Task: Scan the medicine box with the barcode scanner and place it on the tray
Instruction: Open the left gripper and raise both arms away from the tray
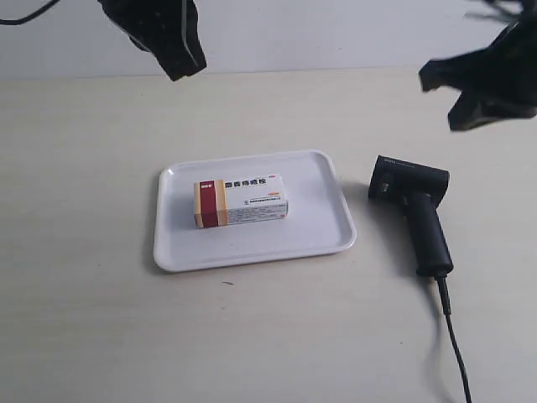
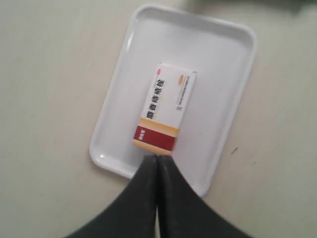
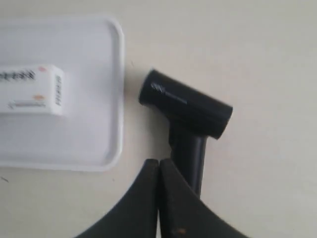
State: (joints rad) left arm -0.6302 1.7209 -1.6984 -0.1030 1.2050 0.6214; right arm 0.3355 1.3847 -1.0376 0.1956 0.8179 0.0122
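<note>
Beige worktop (image 1: 92, 336), bare room all round. White tray (image 1: 331, 220) holds medicine box (image 1: 241, 201) flat, mid-tray, clear of rims; black Chinese print, unreadable. Barcode scanner (image 1: 415, 210) lies beside tray. Left hand (image 2: 157, 161) and right hand (image 3: 158, 163): fingers together, holding nothing.

1. A pale beige table (image 1: 101, 319) fills the scene, matte and lightly streaked.
2. A plain whitish wall (image 1: 319, 34) rises directly behind the table's far edge.
3. Small dark specks (image 2: 234, 149) mark the table surface.
</note>
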